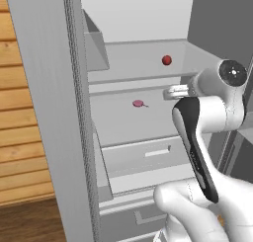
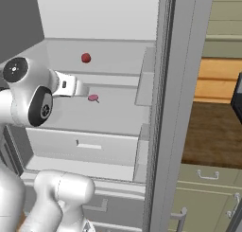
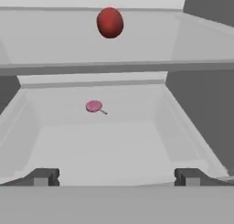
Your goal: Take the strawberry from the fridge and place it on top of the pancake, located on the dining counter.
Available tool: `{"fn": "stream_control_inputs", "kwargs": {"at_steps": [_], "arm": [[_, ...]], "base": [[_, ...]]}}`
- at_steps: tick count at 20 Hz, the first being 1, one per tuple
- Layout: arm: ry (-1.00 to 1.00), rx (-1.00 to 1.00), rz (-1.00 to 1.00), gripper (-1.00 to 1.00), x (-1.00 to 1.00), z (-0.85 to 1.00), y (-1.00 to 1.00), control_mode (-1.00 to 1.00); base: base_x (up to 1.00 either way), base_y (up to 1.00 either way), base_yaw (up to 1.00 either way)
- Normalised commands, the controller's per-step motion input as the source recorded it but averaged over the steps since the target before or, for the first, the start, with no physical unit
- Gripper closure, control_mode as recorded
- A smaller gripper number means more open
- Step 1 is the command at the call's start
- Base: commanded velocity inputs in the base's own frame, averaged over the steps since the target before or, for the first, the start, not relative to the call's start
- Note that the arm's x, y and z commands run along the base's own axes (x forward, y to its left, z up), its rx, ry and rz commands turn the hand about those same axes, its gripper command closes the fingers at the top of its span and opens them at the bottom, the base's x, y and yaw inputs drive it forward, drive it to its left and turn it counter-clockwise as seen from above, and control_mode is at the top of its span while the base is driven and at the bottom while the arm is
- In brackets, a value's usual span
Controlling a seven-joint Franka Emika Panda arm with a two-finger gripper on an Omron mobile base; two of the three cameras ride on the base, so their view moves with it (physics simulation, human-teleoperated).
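Pink lollipop (image 3: 94, 106): small flat pink disc on thin stick, lying on pale grey shelf, toward far part of shelf, one level below small red fruit.

Wood-plank wall (image 1: 20, 127): horizontal light-brown boards, far left in left base view.

Wall cabinets (image 2: 208, 198): green-grey fronts with slim metal handles, lower right in right base view, under brown wooden worktop (image 2: 212, 131).

Dark object (image 2: 237, 101): at right edge above worktop, identity unclear.
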Motion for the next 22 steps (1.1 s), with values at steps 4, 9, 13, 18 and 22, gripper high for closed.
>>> {"fn": "stream_control_inputs", "kwargs": {"at_steps": [4,9,13,18,22], "arm": [[0.00,0.02,-0.01,-1.00,0.52,0.70,-0.02,-1.00],[0.07,0.08,-0.01,-1.00,0.74,0.11,-0.01,-1.00],[0.00,0.05,0.00,-1.00,0.99,0.00,-0.01,-1.00],[0.01,0.00,0.00,-1.00,0.87,0.08,0.00,-1.00],[0.07,0.00,0.00,-1.00,0.88,0.01,0.00,-1.00]], "base": [[0.00,0.00,0.00],[0.00,0.00,0.00],[0.00,0.00,0.00],[0.00,0.00,0.00],[0.00,0.00,0.00]]}}
